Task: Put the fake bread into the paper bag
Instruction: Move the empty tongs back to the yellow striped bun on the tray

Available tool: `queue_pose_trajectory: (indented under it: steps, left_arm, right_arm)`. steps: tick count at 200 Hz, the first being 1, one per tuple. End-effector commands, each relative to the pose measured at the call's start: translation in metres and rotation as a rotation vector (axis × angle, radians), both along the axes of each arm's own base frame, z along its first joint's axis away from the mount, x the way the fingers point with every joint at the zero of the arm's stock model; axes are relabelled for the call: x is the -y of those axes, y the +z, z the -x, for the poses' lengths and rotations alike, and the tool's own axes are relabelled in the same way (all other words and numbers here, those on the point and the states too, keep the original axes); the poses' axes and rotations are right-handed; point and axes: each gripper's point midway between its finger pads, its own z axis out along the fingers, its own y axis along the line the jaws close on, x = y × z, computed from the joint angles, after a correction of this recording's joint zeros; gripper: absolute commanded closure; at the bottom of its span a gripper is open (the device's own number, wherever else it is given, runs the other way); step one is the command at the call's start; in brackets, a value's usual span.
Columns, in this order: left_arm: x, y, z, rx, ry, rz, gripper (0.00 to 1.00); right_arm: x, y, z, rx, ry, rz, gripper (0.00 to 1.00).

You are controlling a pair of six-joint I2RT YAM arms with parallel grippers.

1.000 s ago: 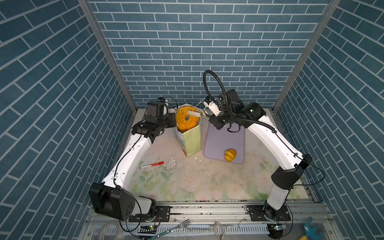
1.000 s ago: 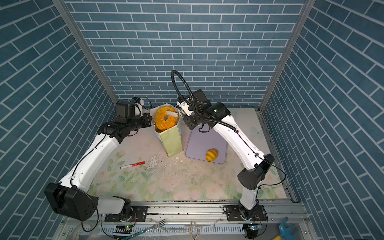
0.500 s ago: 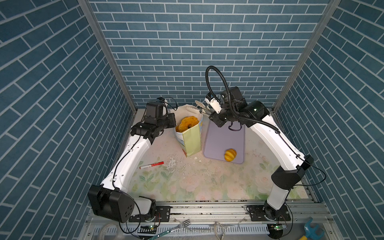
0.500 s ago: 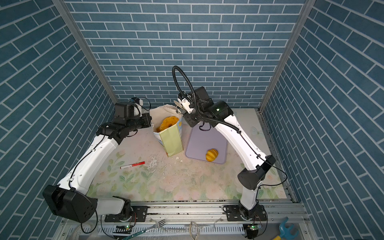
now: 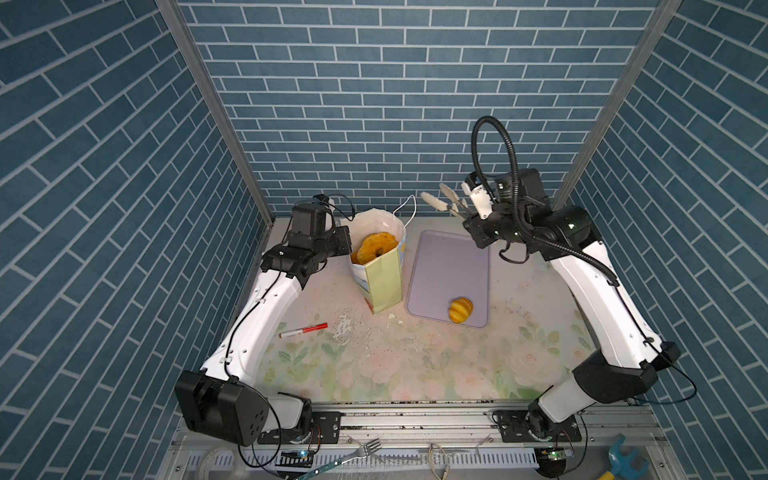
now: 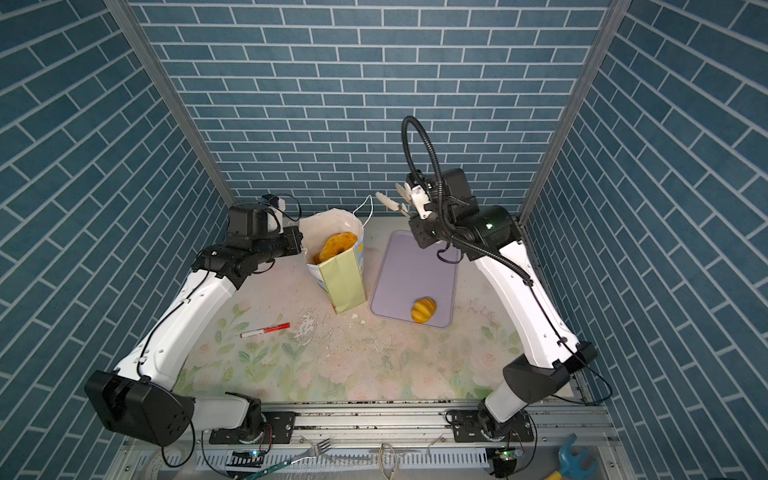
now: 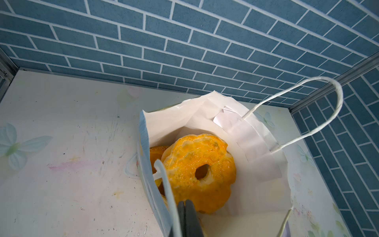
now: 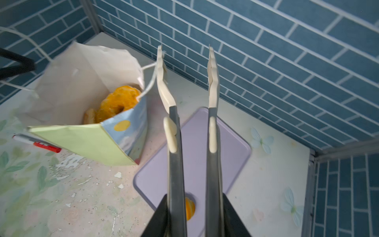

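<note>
Toward the back edge of the desk (image 5: 415, 365), the paper bag (image 5: 382, 278) is standing open with a ring doughnut (image 5: 374, 247) lying inside. The left hand (image 7: 185, 217) is sitting clenched at the bag's rim, just beside the doughnut. The right hand (image 5: 432, 190) is hovering released and empty over the lilac tray's (image 5: 449, 266) back end, well apart from the ridged roll (image 5: 460, 309) near its front edge.

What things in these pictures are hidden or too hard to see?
Bread under the ring doughnut in the paper bag: mostly covered in every view.
Left gripper: shut fingers cut off by the left wrist view's edge; whether they pinch the bag is unclear.
Roll on the tray: right wrist view, mostly behind the right gripper.
</note>
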Motion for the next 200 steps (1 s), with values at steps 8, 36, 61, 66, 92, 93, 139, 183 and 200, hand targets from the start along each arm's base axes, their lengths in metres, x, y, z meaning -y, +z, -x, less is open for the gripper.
queue_pose_trajectory:
  steps: [8, 36, 61, 66, 92, 93, 139, 183, 200]
  left_arm:
    - [0.0, -0.001, 0.001, -0.003, -0.009, -0.013, 1.0]
    - [0.001, 0.0, -0.001, -0.005, -0.014, -0.013, 1.0]
    - [0.001, 0.0, 0.0, -0.007, -0.016, -0.017, 1.0]
    - [0.001, 0.0, 0.0, -0.007, -0.016, -0.017, 1.0]
    - [0.001, -0.001, -0.001, -0.01, -0.017, -0.022, 1.0]
    - [0.001, -0.001, -0.001, -0.009, -0.017, -0.022, 1.0]
    - [0.002, -0.004, -0.003, -0.015, -0.018, -0.024, 1.0]
    - [0.001, -0.006, -0.002, -0.018, -0.014, -0.018, 1.0]
    - [0.001, -0.007, -0.002, -0.019, -0.011, -0.019, 1.0]
  right_arm:
    - [0.048, -0.035, 0.004, -0.103, -0.175, -0.013, 0.63]
    - [0.07, -0.079, 0.011, -0.239, -0.249, -0.016, 0.63]
    - [0.078, -0.109, 0.024, -0.346, -0.28, 0.016, 0.63]
    - [0.078, -0.114, 0.028, -0.366, -0.281, 0.022, 0.63]
    - [0.078, -0.137, 0.045, -0.476, -0.275, 0.04, 0.63]
    - [0.078, -0.137, 0.046, -0.48, -0.275, 0.04, 0.63]
    - [0.074, -0.161, 0.073, -0.638, -0.255, 0.046, 0.62]
    - [0.063, -0.182, 0.094, -0.752, -0.21, 0.069, 0.62]
    - [0.059, -0.188, 0.1, -0.781, -0.2, 0.09, 0.62]
